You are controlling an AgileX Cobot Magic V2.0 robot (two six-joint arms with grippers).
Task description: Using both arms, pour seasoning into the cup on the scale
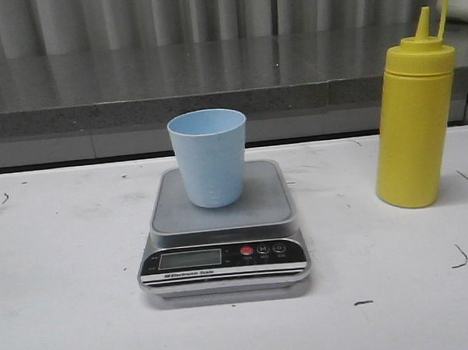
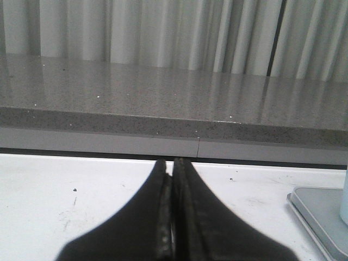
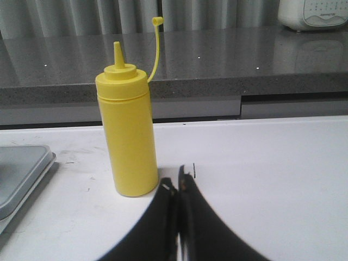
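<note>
The pale blue cup (image 1: 209,157) stands upright on the steel platform of the silver-grey scale (image 1: 222,224) in the middle of the white table. The yellow seasoning bottle (image 1: 415,120) stands upright to the right of the scale, its cap off and hanging on its strap. It also shows in the right wrist view (image 3: 128,129), just ahead of my right gripper (image 3: 176,182), which is shut and empty. My left gripper (image 2: 170,163) is shut and empty over bare table; a corner of the scale (image 2: 321,209) shows at the edge of its view. Neither gripper shows in the front view.
A grey stone counter (image 1: 210,79) runs along the back behind the white table (image 1: 64,277), with curtains behind it. A white appliance (image 3: 312,13) stands on the counter at the far right. Small dark marks dot the table.
</note>
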